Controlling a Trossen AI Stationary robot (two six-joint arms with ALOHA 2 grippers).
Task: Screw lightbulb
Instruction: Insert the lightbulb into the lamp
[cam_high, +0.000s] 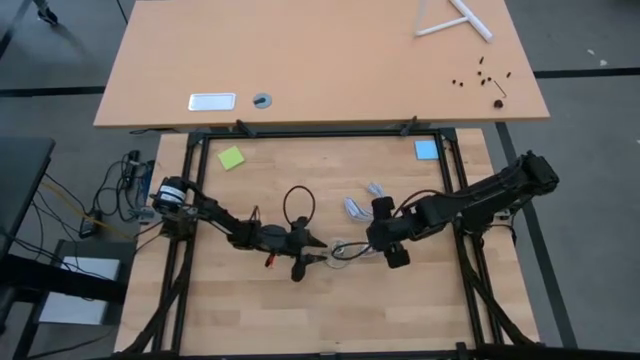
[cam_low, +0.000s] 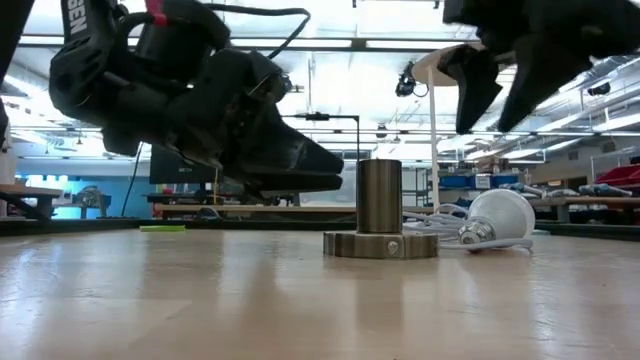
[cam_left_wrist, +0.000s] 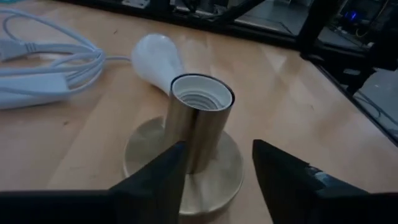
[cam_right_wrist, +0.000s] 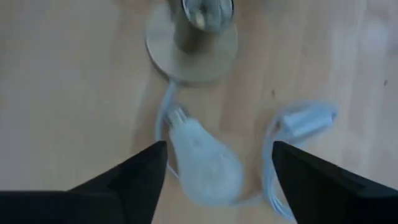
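The brass socket (cam_low: 380, 200), an upright tube on a round base, stands mid-table; it also shows in the left wrist view (cam_left_wrist: 199, 118). The white lightbulb (cam_low: 497, 220) lies on its side on the table just beyond the socket, its screw end toward the base (cam_right_wrist: 202, 155). My left gripper (cam_left_wrist: 214, 168) is open and low, its fingers just short of the tube, not touching it. My right gripper (cam_right_wrist: 217, 174) is open above the bulb, pointing down, clear of it (cam_low: 495, 80).
The socket's white cord (cam_left_wrist: 43, 62) lies coiled on the table beside the bulb, with an inline switch (cam_right_wrist: 308, 118). A green note (cam_high: 231, 158) and a blue note (cam_high: 426, 150) lie near the table's far edge. A second table (cam_high: 320, 60) stands behind.
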